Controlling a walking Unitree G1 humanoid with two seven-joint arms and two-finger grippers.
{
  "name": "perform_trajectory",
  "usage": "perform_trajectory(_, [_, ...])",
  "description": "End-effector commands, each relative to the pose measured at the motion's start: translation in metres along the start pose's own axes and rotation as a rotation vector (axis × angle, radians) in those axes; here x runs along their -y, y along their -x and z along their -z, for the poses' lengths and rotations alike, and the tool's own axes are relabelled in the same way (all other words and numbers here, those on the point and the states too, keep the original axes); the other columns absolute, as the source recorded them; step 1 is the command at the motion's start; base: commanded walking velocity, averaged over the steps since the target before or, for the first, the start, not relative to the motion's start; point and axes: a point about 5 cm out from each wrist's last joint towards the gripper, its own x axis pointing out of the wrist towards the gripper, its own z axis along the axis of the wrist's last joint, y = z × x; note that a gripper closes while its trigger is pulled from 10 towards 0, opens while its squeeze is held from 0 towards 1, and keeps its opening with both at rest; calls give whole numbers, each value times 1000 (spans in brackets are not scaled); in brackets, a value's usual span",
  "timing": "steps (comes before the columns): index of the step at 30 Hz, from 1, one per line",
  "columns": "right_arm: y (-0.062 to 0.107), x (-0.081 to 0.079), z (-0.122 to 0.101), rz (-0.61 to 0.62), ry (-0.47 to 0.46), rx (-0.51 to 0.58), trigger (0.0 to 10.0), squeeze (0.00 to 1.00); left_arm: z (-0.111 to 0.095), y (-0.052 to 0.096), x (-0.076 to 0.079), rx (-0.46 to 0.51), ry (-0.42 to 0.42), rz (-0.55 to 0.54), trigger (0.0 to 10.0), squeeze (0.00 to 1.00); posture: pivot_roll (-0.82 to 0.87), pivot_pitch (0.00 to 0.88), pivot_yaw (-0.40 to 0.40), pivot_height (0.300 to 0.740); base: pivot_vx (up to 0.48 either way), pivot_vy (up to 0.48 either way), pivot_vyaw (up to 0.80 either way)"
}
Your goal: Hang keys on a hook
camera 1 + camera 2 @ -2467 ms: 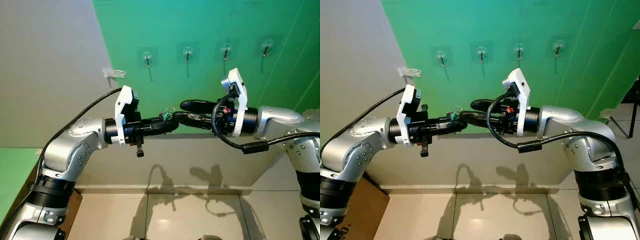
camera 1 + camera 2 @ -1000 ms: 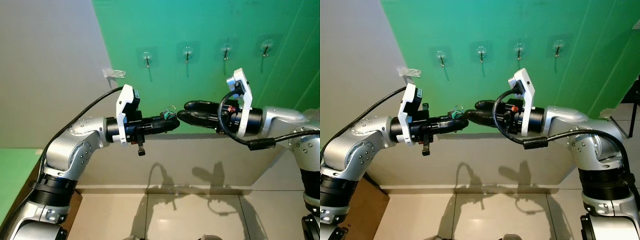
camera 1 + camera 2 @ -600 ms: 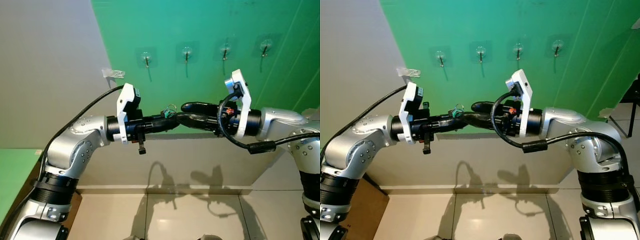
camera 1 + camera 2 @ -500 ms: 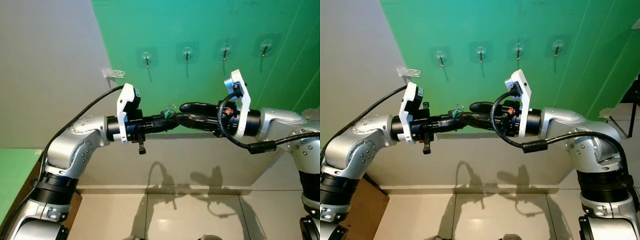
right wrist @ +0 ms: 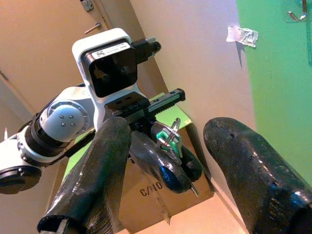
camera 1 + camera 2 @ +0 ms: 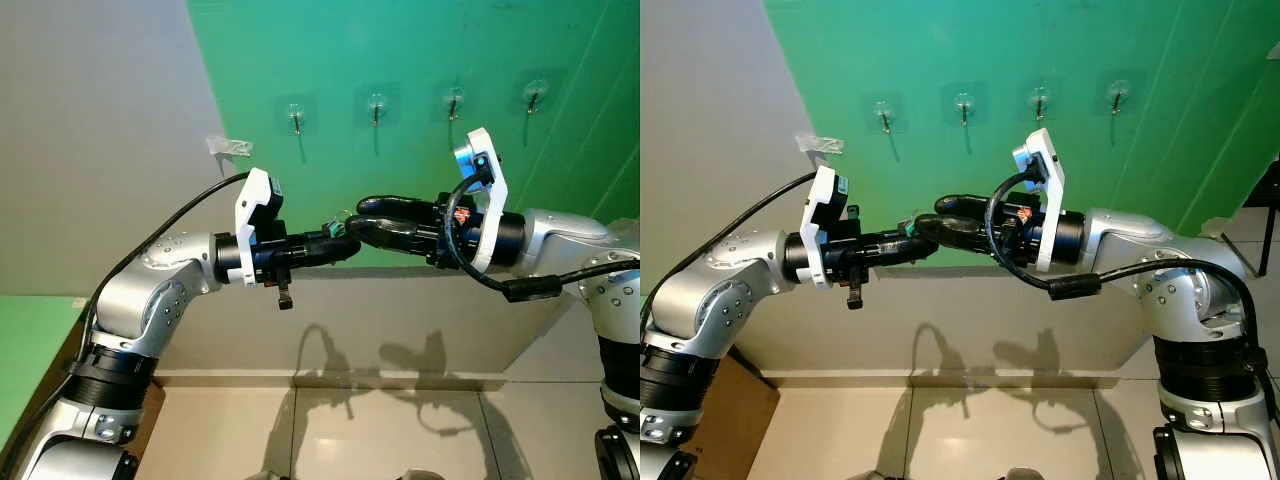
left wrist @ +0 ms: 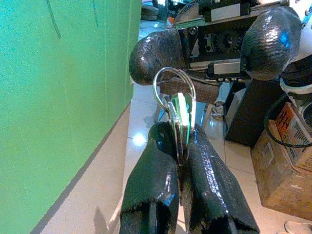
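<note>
Left eye view: both arms meet in front of the green wall (image 6: 420,50), under a row of four hooks (image 6: 377,104). The left gripper (image 6: 345,243) pinches the keys (image 6: 338,226) between its fingers, w/ the ring sticking up just beside the tips. The right gripper (image 6: 362,218) is spread, one finger above and one below, and its tips reach to the keys. This looks like a hand-over from left to right, so the right one should close on the ring only, not on the left fingers.

Right eye view: same scene. The hooks (image 6: 964,103) are well above and behind the two grippers, so the hanging is not yet near.

Left wrist view: the fingers (image 7: 148,192) are pressed together on the keys (image 7: 179,122), and the ring (image 7: 171,87) stands free above them, between the two spread tips of the right gripper (image 7: 214,41). I judge the ring is the good place to grip, because it must stay open for the hook.

Right wrist view: the two fingers (image 5: 95,180) are wide apart, w/ the keys (image 5: 168,138) and the left gripper (image 5: 178,165) between them. Better to close slowly, and the left one lets go only after.
</note>
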Motion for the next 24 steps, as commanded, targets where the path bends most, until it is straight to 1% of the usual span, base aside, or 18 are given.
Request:
perform_trajectory(1, [-3, -6, -7, -22, 29, 5, 10000, 0, -5, -1, -1, -7, -32, -1, 0, 0, -270, 14, 110, 740, 0, 0, 0])
perform_trajectory(9, [-9, -5, -2, -24, 27, -19, 10000, 0, -6, -1, -1, -7, -35, -2, 0, 0, -267, 17, 108, 740, 0, 0, 0])
perform_trajectory(14, [-9, -5, -1, -24, 28, -23, 10000, 0, -6, -1, -1, -6, -35, -5, 0, 0, -264, 19, 106, 740, 0, 0, 0])
perform_trajectory(15, [-9, -5, -1, -23, 28, -25, 9647, 0, -6, -1, -1, -5, -35, -6, 0, 0, -264, 19, 106, 740, 0, 0, 0])
perform_trajectory(17, [-9, -5, -1, -22, 28, -25, 9647, 0, -6, -1, -1, -5, -35, -7, 0, 0, -264, 19, 106, 740, 0, 0, 0])
perform_trajectory(18, [-9, -4, 0, -18, 28, -26, 3765, 0, -6, 0, -1, -5, -36, -8, 0, 0, -264, 19, 106, 740, 0, 0, 0])
perform_trajectory(19, [-9, -4, 0, -16, 29, -27, 2392, 0, -6, 0, -1, -4, -36, -8, 0, 0, -265, 19, 106, 740, 0, 0, 0])
perform_trajectory(20, [-9, -4, 0, -13, 29, -25, 0, 0, -6, 0, -1, -4, -36, -8, 0, 0, -265, 20, 106, 740, 0, 0, 0])
perform_trajectory(24, [-9, -3, 0, -7, 33, -21, 0, 0, -7, 0, -1, -4, -36, -8, 0, 0, -266, 20, 106, 740, 0, 0, 0])
